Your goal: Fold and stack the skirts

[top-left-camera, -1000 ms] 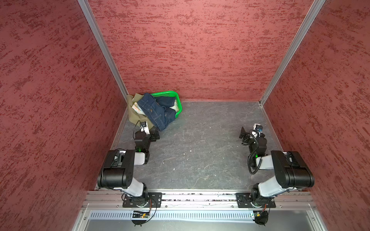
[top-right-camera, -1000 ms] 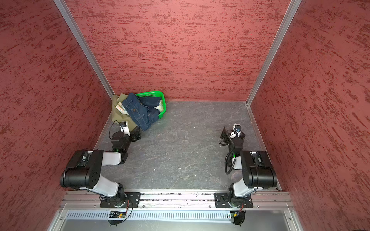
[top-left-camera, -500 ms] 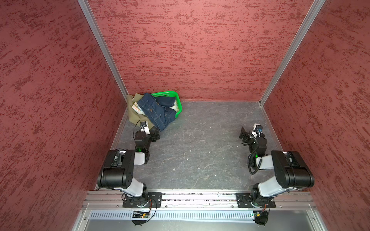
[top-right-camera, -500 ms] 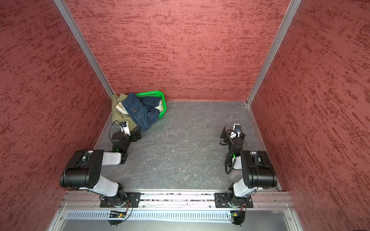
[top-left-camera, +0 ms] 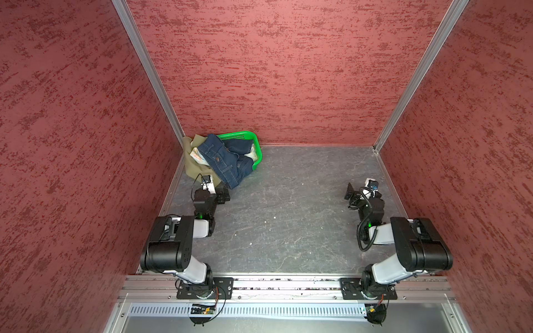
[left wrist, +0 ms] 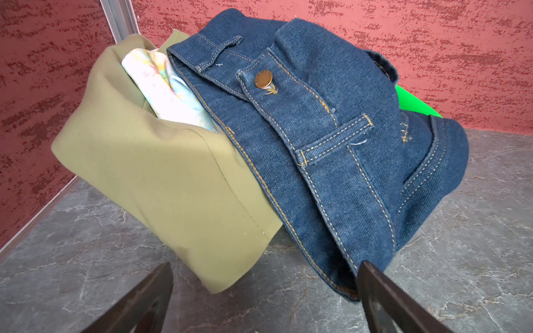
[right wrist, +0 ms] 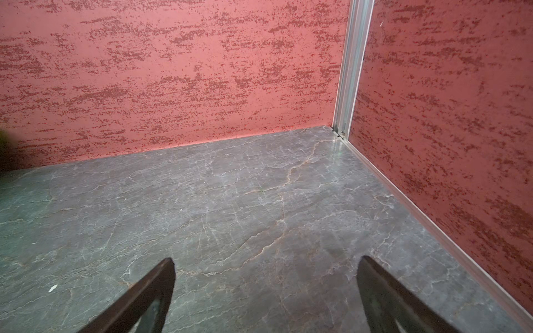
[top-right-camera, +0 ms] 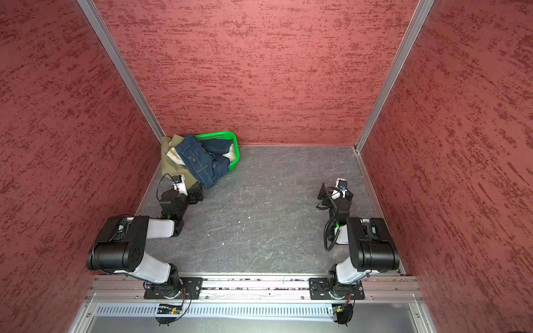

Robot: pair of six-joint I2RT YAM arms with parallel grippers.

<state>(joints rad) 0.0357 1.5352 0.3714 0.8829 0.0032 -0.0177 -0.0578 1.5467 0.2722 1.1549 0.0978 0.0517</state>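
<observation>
Skirts (top-left-camera: 219, 157), all 3, sit in a heap in the far left corner of the table (top-left-camera: 288, 225), none folded yet. Furthest left is the olive skirt (left wrist: 161, 173), with its hem down on the table. The floral skirt (left wrist: 155, 83) is tucked between it and the denim skirt (left wrist: 317, 129), which lies over the top and hangs down to the table. The green basket (top-left-camera: 245, 135) peeks out behind them, so I'd guess the lot is spilling out of it.

The left gripper (left wrist: 265, 266) sits low just in front of the heap, spread wide with nothing in it. The denim waistband hangs right beside one jaw, so denim looks like the first pick since it's on top. The middle of the table is bare, good room for spreading. Near the right edge the right gripper (right wrist: 265, 262) is wide open and empty too, well apart from the cloth, probably parked out of the way.
</observation>
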